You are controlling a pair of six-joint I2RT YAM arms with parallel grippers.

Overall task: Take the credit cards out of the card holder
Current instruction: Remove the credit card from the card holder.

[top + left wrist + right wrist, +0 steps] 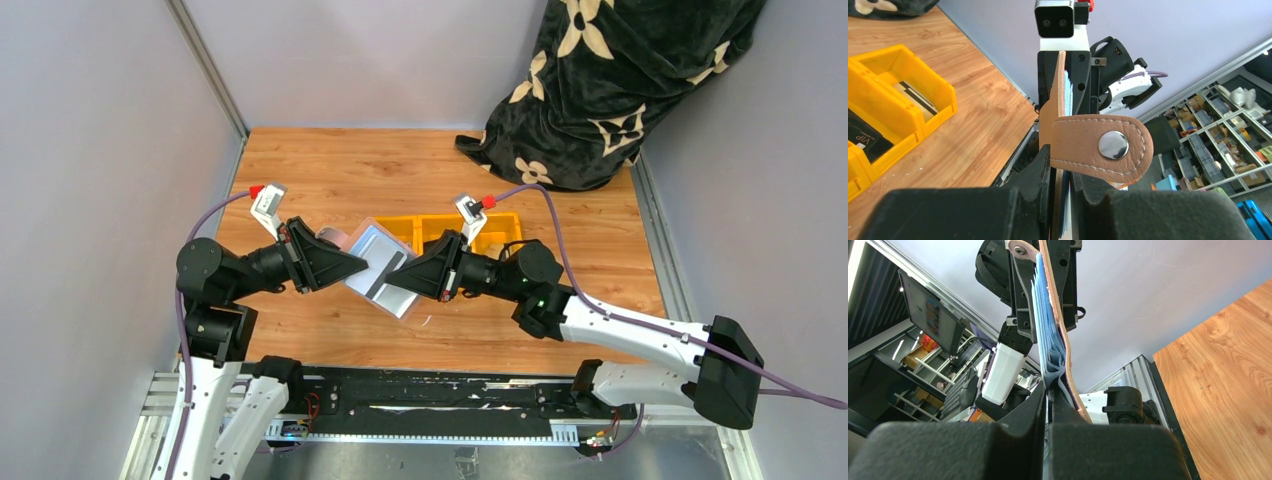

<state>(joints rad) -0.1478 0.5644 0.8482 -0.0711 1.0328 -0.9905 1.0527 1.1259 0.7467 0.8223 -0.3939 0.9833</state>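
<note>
The card holder [383, 268] is pale grey-blue inside, tan outside; its tab [1098, 147] is pinkish-tan with white stitching and a silver snap. The bins [432, 219] are yellow, the surface [350, 180] orange-brown wood-grain, the cloth [610, 80] black with cream flowers.

**Robot body, seen from above.** Both arms have black cylindrical joint housings [205, 265] and white link shells [620, 332]. The right arm also carries a black angular block [725, 372] and a small green light [541, 297]. The left end effector [365, 263] and right end effector [396, 281] are black wedges. Each bears a white camera bracket [267, 206] with a red connector [256, 190], fed by a purple cable [555, 225].
</note>
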